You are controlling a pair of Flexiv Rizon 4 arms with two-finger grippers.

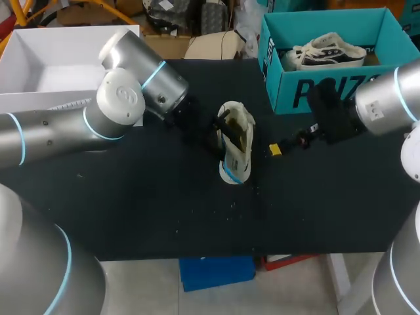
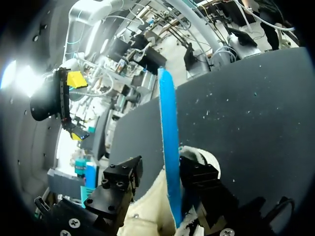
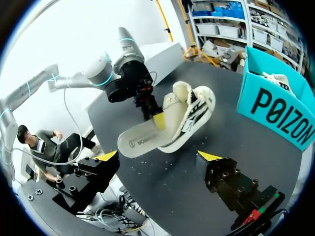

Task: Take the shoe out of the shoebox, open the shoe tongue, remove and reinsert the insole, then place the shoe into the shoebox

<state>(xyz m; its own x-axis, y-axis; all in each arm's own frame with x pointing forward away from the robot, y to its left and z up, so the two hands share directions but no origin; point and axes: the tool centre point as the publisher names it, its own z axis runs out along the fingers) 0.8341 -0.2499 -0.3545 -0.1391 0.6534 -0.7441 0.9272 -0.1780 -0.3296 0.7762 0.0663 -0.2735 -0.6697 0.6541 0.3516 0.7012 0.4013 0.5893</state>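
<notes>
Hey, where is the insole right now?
In the head view the insole is at mid-table, sticking partly out of the shoe and between the left pincer's part-open fingers. The teal shoebox sits to its right.

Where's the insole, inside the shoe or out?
Mostly out. The insole sticks out of the shoe, between the left gripper's part-open fingers; its far end looks tucked inside.

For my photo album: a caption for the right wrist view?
Left gripper is part open around the insole partly out of the shoe, beside the teal shoebox.
</notes>
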